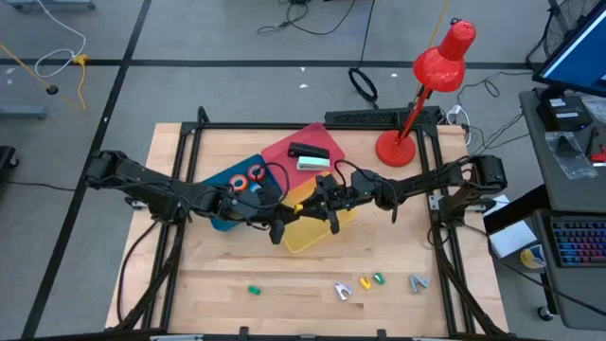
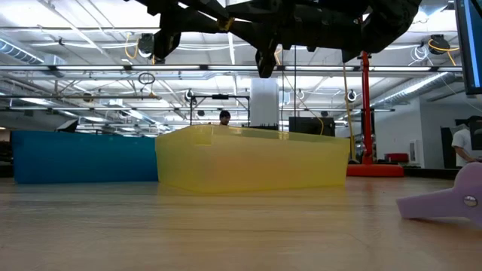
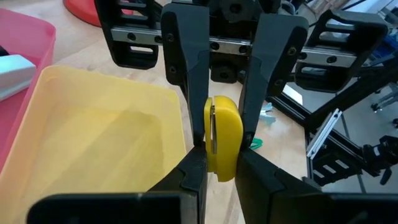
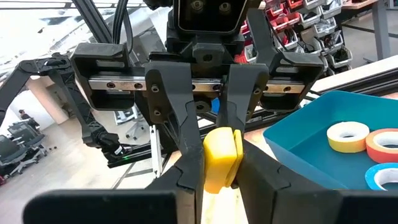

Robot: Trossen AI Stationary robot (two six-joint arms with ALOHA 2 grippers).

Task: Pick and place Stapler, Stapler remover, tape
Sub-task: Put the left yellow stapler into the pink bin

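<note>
**Item.** The yellow stapler remover is a small, hard plastic claw tool. Expect it to be light and stiff, with smooth, rounded cheeks that can slip or twist under a narrow pad. It does not look fragile. Grip it across the two flat sides of the body, near mid-length. Avoid the curved end, where you should expect the pads to slide off.

**Location.** The stapler remover hangs in the air between the two grippers, over the left edge of the yellow bin. It does not touch the bin.

**Grippers.** The left gripper is clamped on one end of the stapler remover. The right gripper faces it head-on, and its fingers appear pressed against the other end. Both arms therefore seem to have hold of the same piece. Treat it as shared until one side lets go. Any pull from either arm while both are clamped is likely to twist the piece in the pads.

**Surroundings.**
- The blue bin lies just left of the yellow bin. It holds the tape rolls.
- The pink bin lies on the far side, with the stapler in it.
- More small removers lie loose along the near edge of the table, well apart from the bins.
</note>
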